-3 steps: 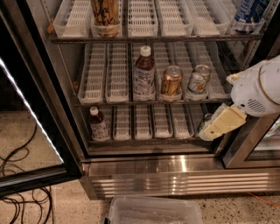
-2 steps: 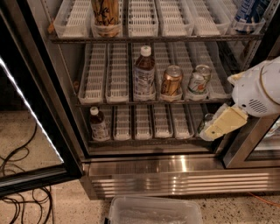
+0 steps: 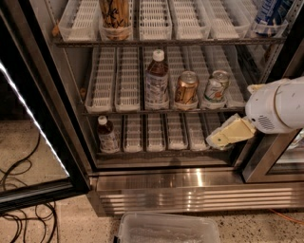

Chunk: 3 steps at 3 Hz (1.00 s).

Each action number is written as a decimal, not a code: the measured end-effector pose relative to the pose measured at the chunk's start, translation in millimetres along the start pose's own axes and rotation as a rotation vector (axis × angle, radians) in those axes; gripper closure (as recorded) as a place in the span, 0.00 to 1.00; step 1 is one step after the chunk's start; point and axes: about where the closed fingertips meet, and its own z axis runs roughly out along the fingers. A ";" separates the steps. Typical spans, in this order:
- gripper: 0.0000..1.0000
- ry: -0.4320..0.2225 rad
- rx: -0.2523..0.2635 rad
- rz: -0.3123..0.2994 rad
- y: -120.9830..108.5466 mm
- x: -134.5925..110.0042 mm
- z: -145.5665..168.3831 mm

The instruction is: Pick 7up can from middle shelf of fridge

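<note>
The 7up can [image 3: 216,88], silver-white with a green label, stands upright on the middle shelf [image 3: 109,110] of the open fridge [image 3: 190,190], towards the right. A copper-orange can [image 3: 185,88] stands just left of it, and a brown bottle [image 3: 156,80] left of that. My gripper [image 3: 219,138] is cream-coloured, on a white arm coming in from the right. It hangs in front of the bottom shelf, below and slightly right of the 7up can, apart from it and holding nothing.
The fridge's black-framed glass door [image 3: 28,118] stands open on the left. A small bottle [image 3: 107,136] is on the bottom shelf, a tall can [image 3: 115,16] and a blue pack [image 3: 270,14] on the top shelf. A clear plastic bin [image 3: 166,230] and cables [image 3: 23,213] lie on the floor.
</note>
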 end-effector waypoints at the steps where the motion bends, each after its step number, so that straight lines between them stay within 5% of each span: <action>1: 0.00 -0.059 0.100 0.034 -6.3 -8.4 9.5; 2: 0.00 -0.116 0.203 0.052 -17.3 -25.0 12.9; 3: 0.00 -0.116 0.203 0.052 -17.3 -25.0 13.0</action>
